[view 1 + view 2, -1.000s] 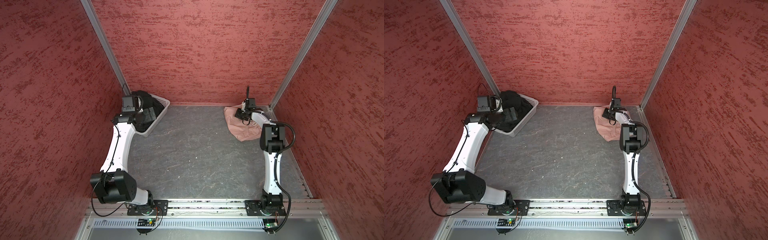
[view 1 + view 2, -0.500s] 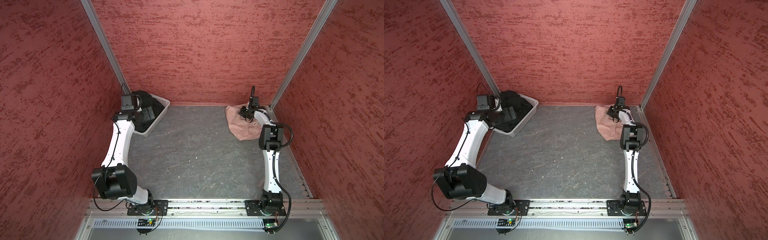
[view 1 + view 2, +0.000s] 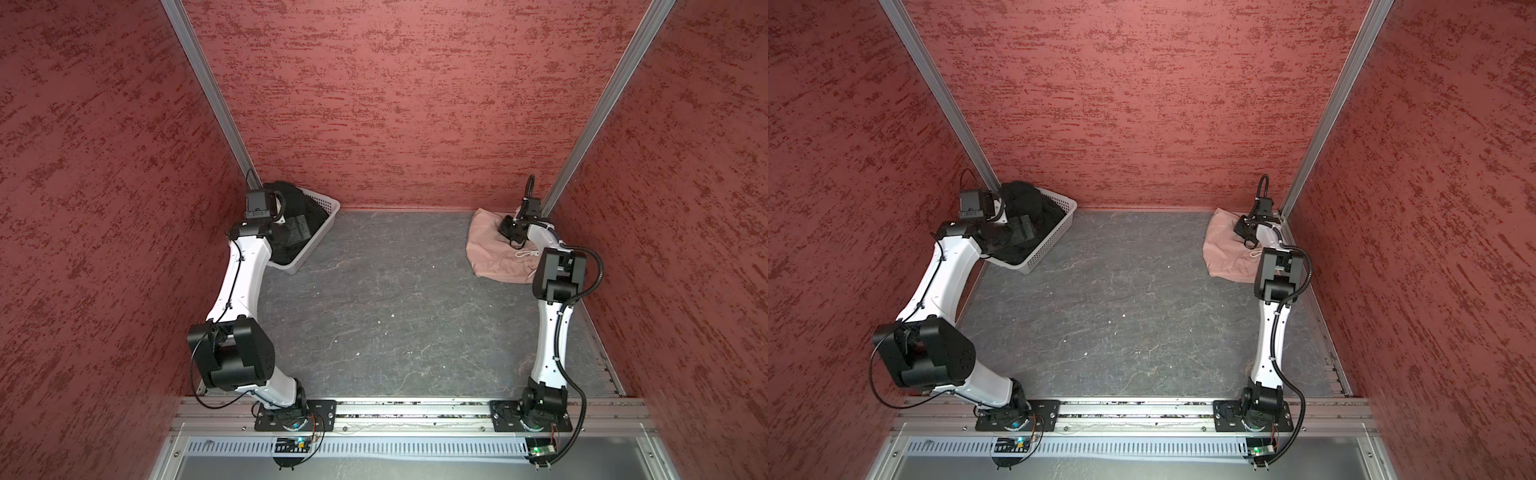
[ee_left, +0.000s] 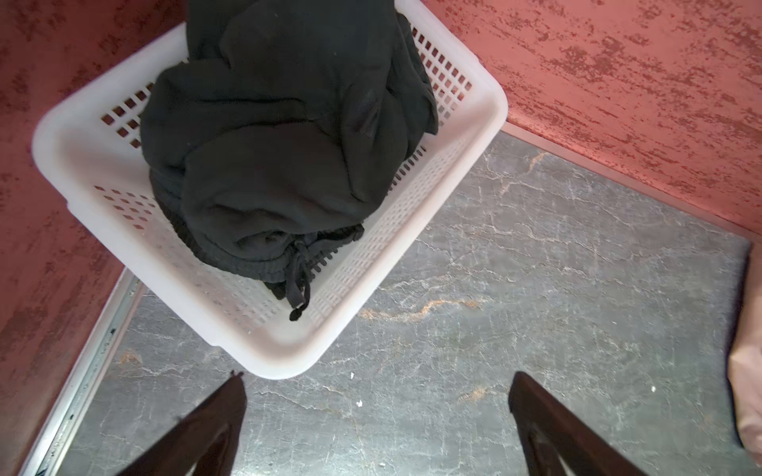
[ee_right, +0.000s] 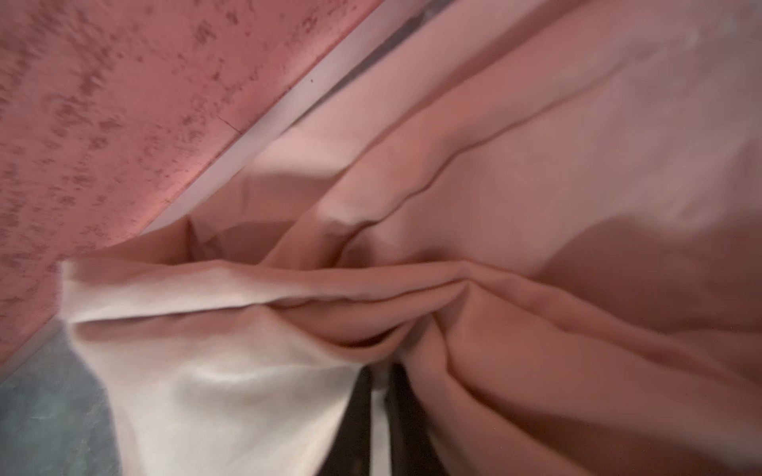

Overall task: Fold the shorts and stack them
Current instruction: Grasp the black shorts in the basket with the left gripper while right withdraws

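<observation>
The dusty-pink shorts [image 3: 488,255] [image 3: 1223,255] lie crumpled in the back right corner, with a pale drawstring [image 3: 524,253] showing. My right gripper [image 3: 510,232] [image 3: 1246,232] rests on them. In the right wrist view its fingers [image 5: 381,395] stand close together with a strip of pale cloth from the shorts [image 5: 536,206] pinched between them. The black shorts [image 4: 280,136] [image 3: 301,208] [image 3: 1027,201] sit bunched in the white basket [image 4: 495,107]. My left gripper [image 4: 376,383] [image 3: 296,232] [image 3: 1022,230] hangs open and empty just in front of the basket, above the bare floor.
The white perforated basket [image 3: 326,224] [image 3: 1059,230] stands in the back left corner against the red walls. The grey marbled table [image 3: 382,311] spreads between the two arms. Red walls and metal corner posts close in three sides.
My right gripper has moved a little toward the back right corner on the pink shorts. The left arm's elbow has shifted, while its gripper stays open by the basket.
</observation>
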### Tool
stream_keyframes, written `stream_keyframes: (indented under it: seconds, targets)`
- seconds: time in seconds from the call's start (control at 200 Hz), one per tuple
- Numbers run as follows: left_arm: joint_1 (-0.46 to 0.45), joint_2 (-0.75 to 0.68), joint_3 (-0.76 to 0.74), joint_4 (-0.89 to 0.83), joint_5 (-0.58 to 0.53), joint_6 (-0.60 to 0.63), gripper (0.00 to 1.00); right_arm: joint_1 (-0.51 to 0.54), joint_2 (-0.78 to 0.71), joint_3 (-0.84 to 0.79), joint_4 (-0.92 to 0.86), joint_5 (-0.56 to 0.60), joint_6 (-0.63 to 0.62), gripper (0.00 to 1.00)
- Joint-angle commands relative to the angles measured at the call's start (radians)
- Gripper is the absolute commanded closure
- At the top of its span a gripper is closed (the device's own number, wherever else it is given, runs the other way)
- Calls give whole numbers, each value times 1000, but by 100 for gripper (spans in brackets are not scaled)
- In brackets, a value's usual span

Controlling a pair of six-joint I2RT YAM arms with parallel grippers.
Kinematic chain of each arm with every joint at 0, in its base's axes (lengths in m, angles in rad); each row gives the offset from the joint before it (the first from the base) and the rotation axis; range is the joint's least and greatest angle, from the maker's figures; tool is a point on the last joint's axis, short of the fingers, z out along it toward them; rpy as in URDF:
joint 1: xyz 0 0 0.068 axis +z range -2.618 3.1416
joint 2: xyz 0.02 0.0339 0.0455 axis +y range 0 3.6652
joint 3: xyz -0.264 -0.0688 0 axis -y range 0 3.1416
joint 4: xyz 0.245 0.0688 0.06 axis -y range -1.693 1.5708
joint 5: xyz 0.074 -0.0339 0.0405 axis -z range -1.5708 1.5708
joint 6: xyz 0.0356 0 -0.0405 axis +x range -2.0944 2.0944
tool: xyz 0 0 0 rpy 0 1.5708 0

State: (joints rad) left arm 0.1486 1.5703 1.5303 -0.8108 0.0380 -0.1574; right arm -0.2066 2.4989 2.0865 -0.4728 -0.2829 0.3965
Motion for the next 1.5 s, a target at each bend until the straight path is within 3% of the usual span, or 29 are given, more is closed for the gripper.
stream_keyframes:
  seconds: [0.0,0.175,0.321,0.581,0.797,0.997,1.132,1.182,1.247,1.333,1.388,1.493]
  targets:
    - [-1,62,32,53,-107,21,1,11,-174,-128,163,-155,-23,69]
    - [12,238,130,112,-138,25,1,44,-536,-526,407,-323,21,54]
    - [28,376,244,111,-94,29,1,110,-830,-839,502,-324,-12,49]
    - [47,532,355,140,-92,47,1,266,-1267,-1263,544,-258,-62,41]
    - [114,659,472,96,-62,46,1,335,-1332,-1335,498,-284,-54,41]
    - [147,800,630,-31,-41,72,1,364,-1325,-1400,583,-282,8,41]
    - [162,837,659,-38,11,77,0,379,-1328,-1413,603,-287,17,41]
    - [166,845,659,-33,32,76,8,381,-1326,-1413,599,-288,18,41]
    - [169,852,660,-31,60,77,29,383,-1328,-1412,597,-291,20,41]
    - [169,862,661,-26,97,67,77,385,-1329,-1410,602,-298,26,40]
    - [170,867,668,-27,120,61,99,386,-1329,-1407,613,-301,39,39]
    - [175,852,685,-37,202,50,100,389,-1326,-1422,686,-305,72,39]
